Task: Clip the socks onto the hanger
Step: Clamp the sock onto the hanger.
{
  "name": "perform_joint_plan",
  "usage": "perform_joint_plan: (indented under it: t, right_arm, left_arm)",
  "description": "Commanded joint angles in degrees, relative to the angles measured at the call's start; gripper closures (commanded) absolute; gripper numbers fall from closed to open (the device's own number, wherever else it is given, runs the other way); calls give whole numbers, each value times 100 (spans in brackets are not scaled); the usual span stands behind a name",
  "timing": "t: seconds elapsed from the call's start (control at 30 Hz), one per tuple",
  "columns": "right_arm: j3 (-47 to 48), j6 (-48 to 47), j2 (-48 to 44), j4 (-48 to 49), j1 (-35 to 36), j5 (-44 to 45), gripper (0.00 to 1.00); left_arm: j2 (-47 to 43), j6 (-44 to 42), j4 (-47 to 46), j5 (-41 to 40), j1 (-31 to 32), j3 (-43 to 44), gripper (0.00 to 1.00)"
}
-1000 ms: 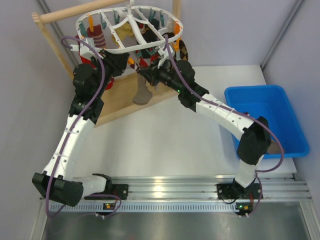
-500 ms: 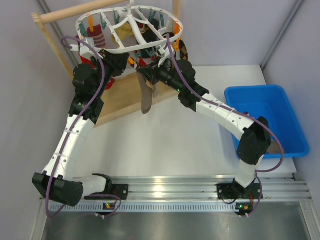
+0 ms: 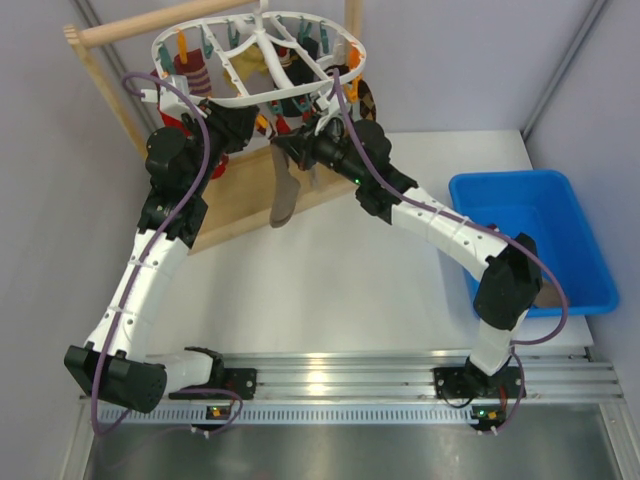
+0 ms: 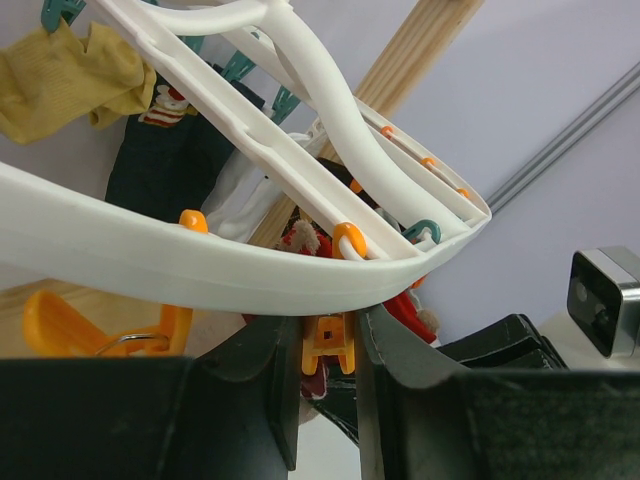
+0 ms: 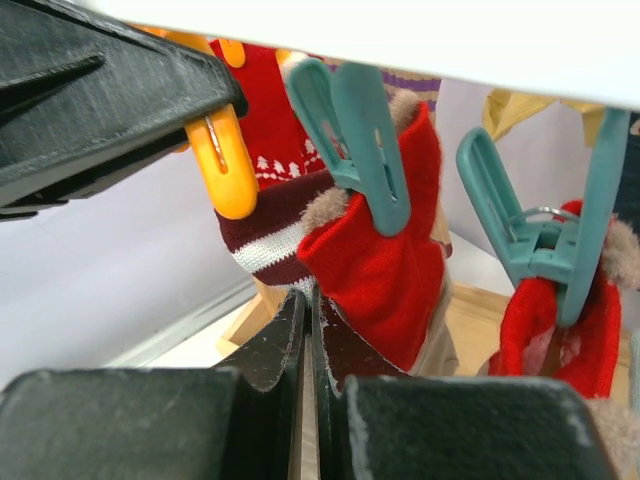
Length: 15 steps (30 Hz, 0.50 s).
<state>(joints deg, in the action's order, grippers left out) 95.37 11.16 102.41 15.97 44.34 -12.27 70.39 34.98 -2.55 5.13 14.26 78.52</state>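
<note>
The white hanger [image 3: 250, 98] hangs from the wooden rod, with several socks clipped under it. My left gripper [image 3: 240, 125] is at its front rim. In the left wrist view the gripper [image 4: 328, 345] is shut on an orange peg [image 4: 328, 340] just below the rim [image 4: 150, 255]. My right gripper [image 3: 290, 148] is beside it, shut on the top of a taupe sock [image 3: 282, 195] that hangs down freely. In the right wrist view the gripper [image 5: 310, 300] is closed, with a thin beige strip [image 5: 306, 440] between the fingers, just below the orange peg [image 5: 225, 160].
A red sock [image 5: 385, 270] on a teal peg and a maroon striped sock [image 5: 270, 235] hang right next to my right fingers. The wooden frame [image 3: 240, 195] stands under the hanger. A blue bin [image 3: 530, 235] is at the right.
The taupe sock has swung and twisted under my right gripper, out to the right and back to the left. Both arms have barely moved.
</note>
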Motion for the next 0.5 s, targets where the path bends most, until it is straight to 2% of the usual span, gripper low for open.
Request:
perform_joint_plan:
  t: [0.0,0.33,0.37,0.4,0.47]
  right_arm:
    - [359,-17,-248,522,145,-91,100]
    - [614,-43,-160,548,163,23,100]
    - [579,-78,-177,522,154,67,100]
    - [579,-79,-178,504,154,67,100]
    - [509,-131,-204,486,137,119,100]
  left_arm:
    - [150,88,-115,129,-11,-12,100]
    - [150,114,-71,164,-11,5,99]
    - [124,140,-79,156,-11,31,78]
    - [124,140,-79,155,-11,32,78]
    - [63,140,-79,85,-2,75,63]
